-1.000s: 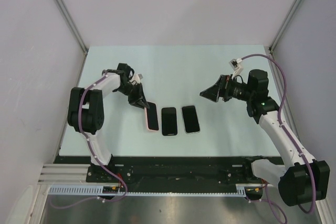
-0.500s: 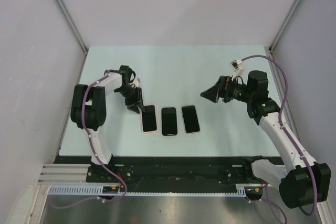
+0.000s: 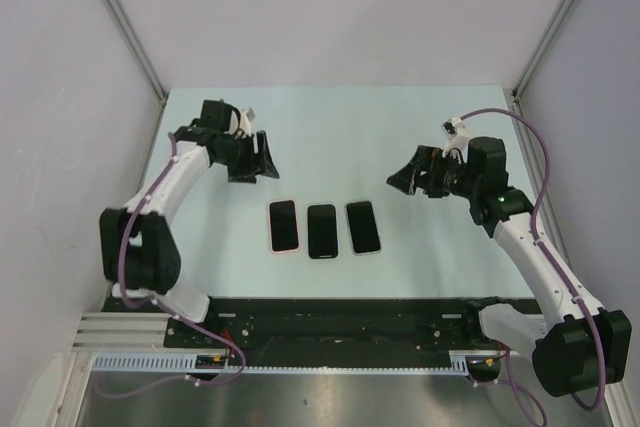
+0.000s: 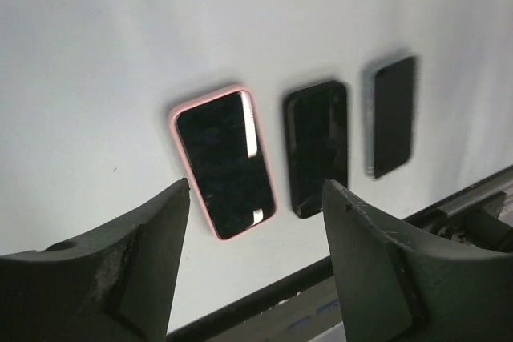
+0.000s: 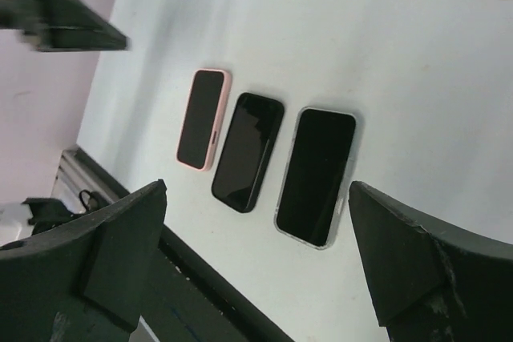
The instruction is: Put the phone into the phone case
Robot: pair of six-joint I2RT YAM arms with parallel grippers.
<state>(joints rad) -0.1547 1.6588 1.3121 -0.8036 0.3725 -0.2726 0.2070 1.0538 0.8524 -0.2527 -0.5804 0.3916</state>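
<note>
Phone (image 4: 224,162): screen up, seated in pink case (image 5: 222,100), flat on table (image 3: 330,127).
Black phone (image 3: 322,231): just R of case.
Grey-edged phone (image 3: 363,227): further R.
L gripper (image 3: 262,159): hovers beyond case's far end, fingers wide apart, empty.
R gripper (image 3: 402,177): well R of case, likewise spread, empty.

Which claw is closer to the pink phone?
Left. The left claw hovers just behind the pink phone; the right claw sits farther away on the opposite side.

White arms (image 3: 531,248), purple cables (image 3: 547,172), black tools (image 3: 266,160)
</note>
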